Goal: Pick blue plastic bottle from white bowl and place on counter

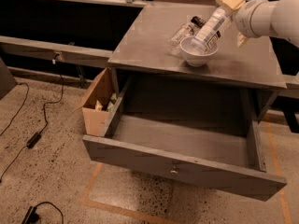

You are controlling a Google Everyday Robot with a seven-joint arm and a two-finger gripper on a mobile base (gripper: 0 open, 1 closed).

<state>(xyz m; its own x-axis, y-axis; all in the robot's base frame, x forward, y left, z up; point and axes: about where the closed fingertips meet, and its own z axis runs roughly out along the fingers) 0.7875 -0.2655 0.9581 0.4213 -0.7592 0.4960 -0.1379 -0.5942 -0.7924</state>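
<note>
The blue plastic bottle (209, 29) is clear with a white label. It leans in the white bowl (198, 55), base down and upper end tilted up to the right. The bowl stands on the grey counter (149, 45) near its front edge. My gripper (227, 1), cream-coloured at the end of a white arm, is at the bottle's upper end at the top right, touching or almost touching it. A smaller clear bottle (183, 32) with a dark cap lies on the counter just behind the bowl on its left.
The wide grey drawer (187, 141) below the counter is pulled fully open toward me. A cardboard box (99, 105) with items stands on the floor at the cabinet's left. Cables (32, 136) lie on the speckled floor. A dark shelf runs behind.
</note>
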